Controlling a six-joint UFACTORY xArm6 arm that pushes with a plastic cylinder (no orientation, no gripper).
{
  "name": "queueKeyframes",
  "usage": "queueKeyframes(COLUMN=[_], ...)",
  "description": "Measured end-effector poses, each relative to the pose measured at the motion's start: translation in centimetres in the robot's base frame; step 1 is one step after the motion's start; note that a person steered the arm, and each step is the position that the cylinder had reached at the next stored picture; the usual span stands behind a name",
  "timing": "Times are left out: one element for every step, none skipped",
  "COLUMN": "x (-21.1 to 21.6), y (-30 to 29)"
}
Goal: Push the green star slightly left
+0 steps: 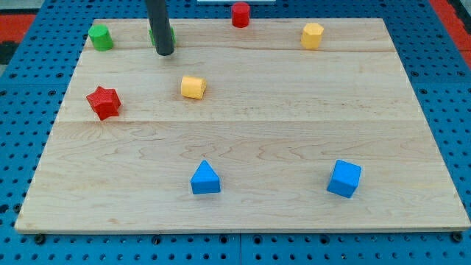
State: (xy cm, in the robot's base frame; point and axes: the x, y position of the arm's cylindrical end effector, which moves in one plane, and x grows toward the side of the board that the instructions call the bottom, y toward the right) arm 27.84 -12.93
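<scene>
The tip (164,52) (a bare rod, no claw to judge) stands against a green block (170,34), mostly hidden, near the wooden surface's (294,132) top edge.

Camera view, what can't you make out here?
- Green block behind my tip: the rod covers most of it, so its star shape and any contact are unreadable.
- Rod's upper part: cut off by the view's top edge.

My tip (164,53) low, dark rod upright above it.
</scene>
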Motion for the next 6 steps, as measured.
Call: queueKeyframes(x=[-1.6,-5.6,-8.5,-4.5,3.1,-2.7], y=[3.2,10.5,5.0,0.0,-0.2,3.6])
